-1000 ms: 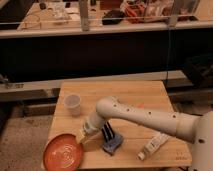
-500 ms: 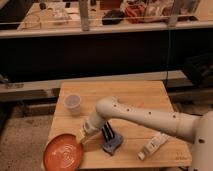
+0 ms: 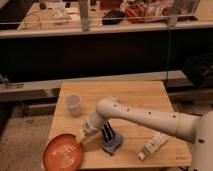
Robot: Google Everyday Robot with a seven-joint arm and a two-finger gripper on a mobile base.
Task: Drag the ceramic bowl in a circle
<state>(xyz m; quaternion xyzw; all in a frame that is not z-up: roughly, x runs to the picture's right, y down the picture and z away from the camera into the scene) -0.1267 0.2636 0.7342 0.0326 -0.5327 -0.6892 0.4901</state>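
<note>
The ceramic bowl point(image 3: 63, 153) is a wide, shallow orange-red dish with a paler centre, at the front left corner of the wooden table point(image 3: 145, 97). My white arm reaches in from the right. My gripper point(image 3: 82, 135) is at the bowl's right rim, touching or just above it. A small translucent white cup point(image 3: 73, 103) stands upright behind the bowl, apart from the gripper.
A blue and black object point(image 3: 111, 140) lies just right of the gripper. A white tube-like object point(image 3: 153, 145) lies near the table's front right. The bowl sits close to the table's left and front edges. A dark counter runs behind the table.
The gripper and the bowl stand almost where they were; I see no clear shift of either.
</note>
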